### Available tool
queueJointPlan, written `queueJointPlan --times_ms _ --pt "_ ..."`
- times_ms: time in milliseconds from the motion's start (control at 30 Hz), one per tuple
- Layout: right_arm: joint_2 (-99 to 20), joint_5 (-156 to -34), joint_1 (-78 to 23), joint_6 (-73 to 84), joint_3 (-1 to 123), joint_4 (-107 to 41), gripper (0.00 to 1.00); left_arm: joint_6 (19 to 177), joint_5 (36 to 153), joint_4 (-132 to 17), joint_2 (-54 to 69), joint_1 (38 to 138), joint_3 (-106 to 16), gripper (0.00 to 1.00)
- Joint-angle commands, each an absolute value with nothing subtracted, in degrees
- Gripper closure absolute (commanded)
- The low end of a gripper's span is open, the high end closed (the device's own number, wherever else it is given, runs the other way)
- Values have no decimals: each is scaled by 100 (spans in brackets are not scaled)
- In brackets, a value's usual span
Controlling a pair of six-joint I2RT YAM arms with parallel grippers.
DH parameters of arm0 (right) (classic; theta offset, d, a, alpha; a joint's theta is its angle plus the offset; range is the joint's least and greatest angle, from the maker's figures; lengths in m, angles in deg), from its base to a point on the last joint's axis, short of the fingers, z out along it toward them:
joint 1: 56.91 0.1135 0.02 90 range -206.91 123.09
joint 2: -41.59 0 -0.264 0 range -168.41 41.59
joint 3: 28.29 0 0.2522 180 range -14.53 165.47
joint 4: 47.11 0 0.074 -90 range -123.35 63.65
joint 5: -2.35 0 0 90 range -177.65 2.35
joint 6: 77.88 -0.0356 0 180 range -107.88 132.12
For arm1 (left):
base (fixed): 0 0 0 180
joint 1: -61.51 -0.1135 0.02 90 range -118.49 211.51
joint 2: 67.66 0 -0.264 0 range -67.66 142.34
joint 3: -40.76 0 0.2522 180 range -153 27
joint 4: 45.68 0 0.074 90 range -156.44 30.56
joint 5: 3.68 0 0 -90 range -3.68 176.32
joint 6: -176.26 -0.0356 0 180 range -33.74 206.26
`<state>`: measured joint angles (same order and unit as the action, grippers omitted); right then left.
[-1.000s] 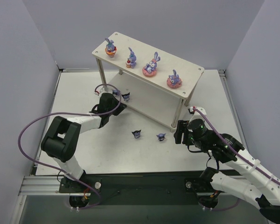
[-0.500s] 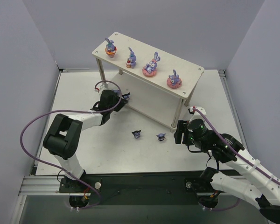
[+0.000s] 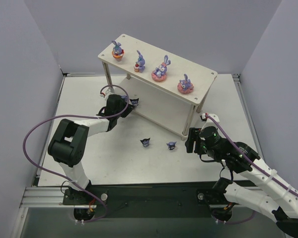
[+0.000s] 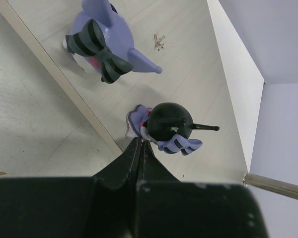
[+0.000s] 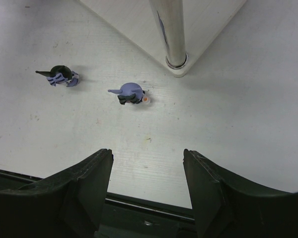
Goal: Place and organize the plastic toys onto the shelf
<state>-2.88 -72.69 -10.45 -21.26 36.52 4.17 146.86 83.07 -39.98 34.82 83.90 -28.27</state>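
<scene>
The shelf [image 3: 203, 79] is a pale wooden rack with two boards on thin round legs, standing in the upper middle of the top view. Four purple rabbits [image 3: 161, 69] with long ears stand in a row along its top board, on pink or orange round bases. The bow figure [image 4: 102, 47], pale blue with a dark striped bow, stands on the lower board at the upper left of the left wrist view. The black-headed figure [image 4: 166, 126] sits on the same board near its edge. The tips of the left claw [image 4: 141, 143] touch it, and the fingers are pressed together. I cannot tell whether they pinch any part of the toy. Two more small dark blue figures stand on the white table [image 3: 119, 163] below the shelf, the first [image 3: 146, 142] left of the second [image 3: 171, 145]. The right claw [image 5: 148, 183] hangs above the table near them with its fingers spread apart and nothing between them.

Since a second ago the left arm has moved slightly in toward the shelf's lower board. The right arm, the rabbits and the two figures on the table have not moved.
</scene>
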Motion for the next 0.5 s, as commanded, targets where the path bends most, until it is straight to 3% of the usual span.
queueJointPlan --times_ms 0,467 --pt "-297 -7130 -1076 -2092 3619 444 40 14533 8201 -3940 3500 8330 -3039 100" --pt "-306 -7122 -1076 -2057 3645 453 40 14463 8122 -3984 3737 8260 -3268 100"
